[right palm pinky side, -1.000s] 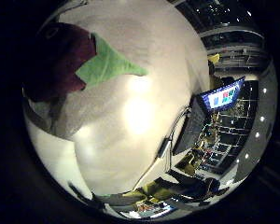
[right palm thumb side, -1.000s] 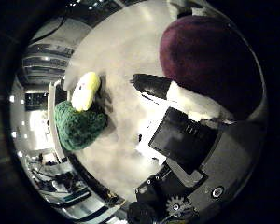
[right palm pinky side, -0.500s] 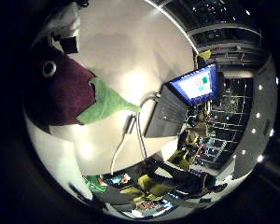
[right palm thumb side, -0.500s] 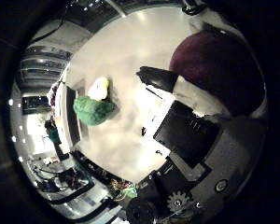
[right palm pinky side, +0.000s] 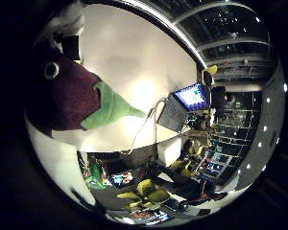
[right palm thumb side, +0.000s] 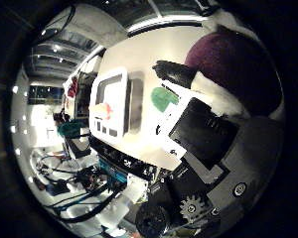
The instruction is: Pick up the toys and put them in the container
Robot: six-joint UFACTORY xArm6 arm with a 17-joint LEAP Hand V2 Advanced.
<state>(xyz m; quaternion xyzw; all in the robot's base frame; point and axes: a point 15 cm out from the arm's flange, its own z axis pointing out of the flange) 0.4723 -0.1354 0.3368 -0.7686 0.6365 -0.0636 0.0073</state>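
In the little finger side palm view, a maroon plush toy with a green fin or tail and a white ring eye is seen filling a large part of the picture, which means it is held close against the palm. It is seen above the white table, apart from the surface, so it is judged to be lifted and in carriage rather than resting. A laptop with a lit screen is seen at the far edge of the table, well apart from the toy.

In the thumb side palm view, the same maroon toy is seen pressed against the hand, with a black fingertip and white parts curled round its side; the hand is thus clenched on the toy. The grasp is judged to be kept tight so that the soft body does not slip during transfer. A white container is seen on the table, well apart from the hand, with something pale and orange-pink lying in it, too small to be identified. A green toy is seen on the table between the container and the hand, outside the container. The task is judged to be partway done.
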